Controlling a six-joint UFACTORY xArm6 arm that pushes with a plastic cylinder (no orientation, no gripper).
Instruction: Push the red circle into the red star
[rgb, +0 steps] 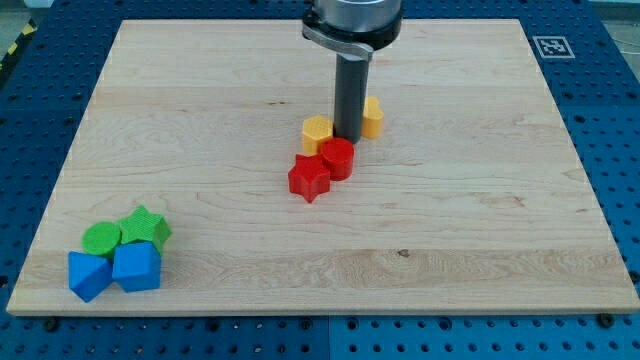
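Observation:
The red circle (338, 157) sits near the board's middle, touching the red star (309, 177) at its lower left. My tip (347, 137) stands just above the red circle at its top edge, between two yellow blocks. The dark rod rises from there to the view's top.
A yellow hexagon block (317, 132) lies left of the tip and another yellow block (371, 117) right of it. At the bottom left a cluster holds a green circle (101, 239), a green star (147, 227) and two blue blocks (89, 274) (136, 266). The wooden board (500, 200) has a marker tag at its top right corner.

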